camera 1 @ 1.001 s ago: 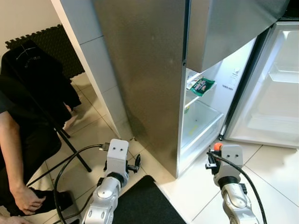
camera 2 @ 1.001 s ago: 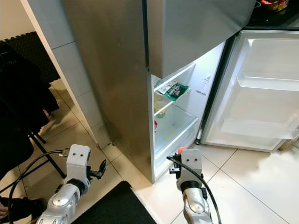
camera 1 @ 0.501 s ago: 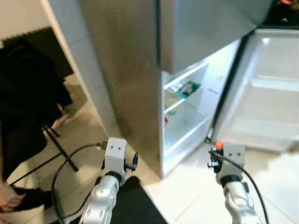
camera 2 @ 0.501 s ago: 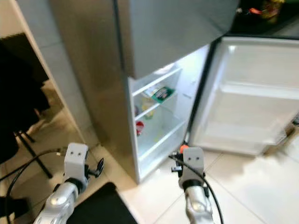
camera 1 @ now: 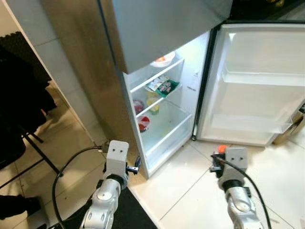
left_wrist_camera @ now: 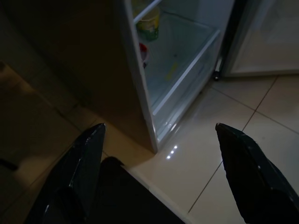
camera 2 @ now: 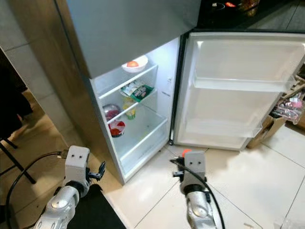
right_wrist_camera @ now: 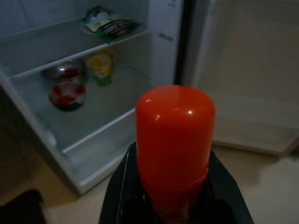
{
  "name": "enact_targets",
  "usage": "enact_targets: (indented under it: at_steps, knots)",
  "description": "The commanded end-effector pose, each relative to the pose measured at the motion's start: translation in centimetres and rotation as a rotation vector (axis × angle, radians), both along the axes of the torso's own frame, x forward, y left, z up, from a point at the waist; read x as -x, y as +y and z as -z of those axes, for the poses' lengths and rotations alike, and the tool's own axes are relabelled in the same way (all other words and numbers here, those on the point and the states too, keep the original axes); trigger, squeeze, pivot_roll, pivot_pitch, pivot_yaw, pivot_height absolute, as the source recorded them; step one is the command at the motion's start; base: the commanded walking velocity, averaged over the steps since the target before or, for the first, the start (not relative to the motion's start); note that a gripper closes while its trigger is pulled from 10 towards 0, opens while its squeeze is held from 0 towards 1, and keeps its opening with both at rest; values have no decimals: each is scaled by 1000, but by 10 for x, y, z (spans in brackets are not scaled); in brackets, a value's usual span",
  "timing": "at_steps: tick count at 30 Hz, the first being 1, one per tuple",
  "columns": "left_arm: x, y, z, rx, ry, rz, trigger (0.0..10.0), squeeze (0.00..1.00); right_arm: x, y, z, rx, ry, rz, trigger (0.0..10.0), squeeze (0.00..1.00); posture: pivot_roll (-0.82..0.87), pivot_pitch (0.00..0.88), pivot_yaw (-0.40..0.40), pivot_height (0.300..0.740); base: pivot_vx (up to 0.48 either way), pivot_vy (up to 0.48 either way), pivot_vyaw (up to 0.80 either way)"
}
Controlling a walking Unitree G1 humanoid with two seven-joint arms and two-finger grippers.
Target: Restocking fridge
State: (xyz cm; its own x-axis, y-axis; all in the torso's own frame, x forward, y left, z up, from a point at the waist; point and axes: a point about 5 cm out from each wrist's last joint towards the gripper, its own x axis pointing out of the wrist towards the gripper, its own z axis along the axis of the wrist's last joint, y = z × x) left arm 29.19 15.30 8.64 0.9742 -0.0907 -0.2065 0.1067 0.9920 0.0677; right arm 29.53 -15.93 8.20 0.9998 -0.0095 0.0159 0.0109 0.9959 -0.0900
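The fridge (camera 2: 143, 43) stood with its lower door (camera 2: 238, 90) swung fully open to the robot's right, door shelves bare. A white bowl (camera 2: 135, 64) holding something orange sat at the front edge of the top shelf. Green-and-white packets (camera 2: 136, 89) lay on the middle shelf toward its door-side edge. Beneath were a yellow cup (right_wrist_camera: 101, 66) and two red-filled containers (right_wrist_camera: 67, 92). The right gripper (right_wrist_camera: 174, 198) was closed on an orange-capped bottle (right_wrist_camera: 175, 135), held upright over the tiled floor (camera 2: 248, 176) before the fridge. The left gripper (left_wrist_camera: 159, 172) hung with fingers spread wide, holding nothing, above a dark mat (camera 1: 128, 219).
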Motion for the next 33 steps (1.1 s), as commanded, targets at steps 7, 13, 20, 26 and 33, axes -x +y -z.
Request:
enact_targets:
  at_steps: [7,13,20,26,33]
  knots:
    - [3,4,7,-14,31,-9,10000,0,2,-5,2,1,14,14,10000,0,-107,193,88,740,0,-260,0]
    - [3,3,7,-15,31,-9,10000,0,3,-5,2,1,14,13,10000,0,-109,191,87,740,0,-259,0]
    - [2,3,7,-15,31,-8,10000,0,3,-5,2,5,15,13,10000,0,-111,192,87,740,0,-258,0]
    - [2,3,7,-15,31,-8,10000,0,3,-6,2,5,16,14,10000,0,-111,194,86,740,0,-253,0]
    - [2,3,7,-15,31,-9,10000,0,3,-6,2,4,17,13,10000,0,-110,196,86,740,0,-250,0]
